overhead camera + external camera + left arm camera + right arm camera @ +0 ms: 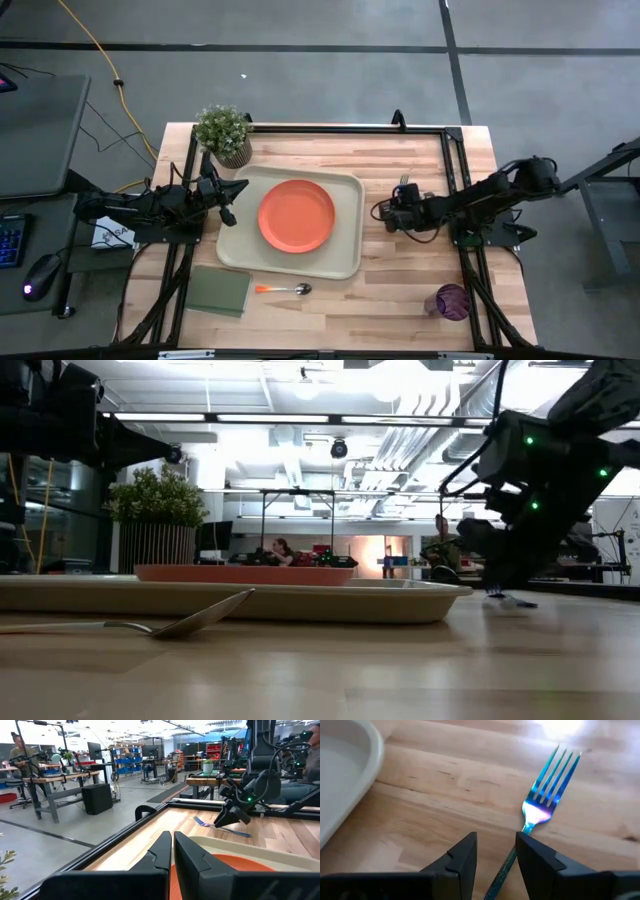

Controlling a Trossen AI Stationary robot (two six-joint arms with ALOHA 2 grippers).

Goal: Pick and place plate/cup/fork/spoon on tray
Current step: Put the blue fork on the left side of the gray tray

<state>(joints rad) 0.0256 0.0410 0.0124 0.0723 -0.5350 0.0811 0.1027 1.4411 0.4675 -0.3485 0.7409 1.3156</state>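
I've got the right gripper (495,852) down low over the fork (546,790), out at about three o'clock from the tray (345,205), on bare wood between the tray's edge and the table's right rail. Through the right wrist camera the fingers stand slightly apart and the fork's handle runs into the gap between them, tines pointing away from me. Nothing is pinched yet, as far as I can judge; the fork looks flat on the table.

To do this well, I want the handle centred in the gap, not hugging one finger, so the close doesn't flick it sideways. It's a thin thing lying flat, so I need the fingertips right down at the wood before I squeeze, or they'll shut above it. I'd grip on the handle rather than the neck, which should keep the tines from drooping on the lift.

The plate (296,215) already sits in the middle of the tray. There's free tray floor along its three o'clock side, and that's where I'd aim the fork.

The spoon (283,289) lies on the table just off the tray at six o'clock, and the cup (452,300) stands well apart at around four o'clock. The left gripper (235,187) waits at the tray's nine o'clock edge, fingers pressed together and holding nothing.
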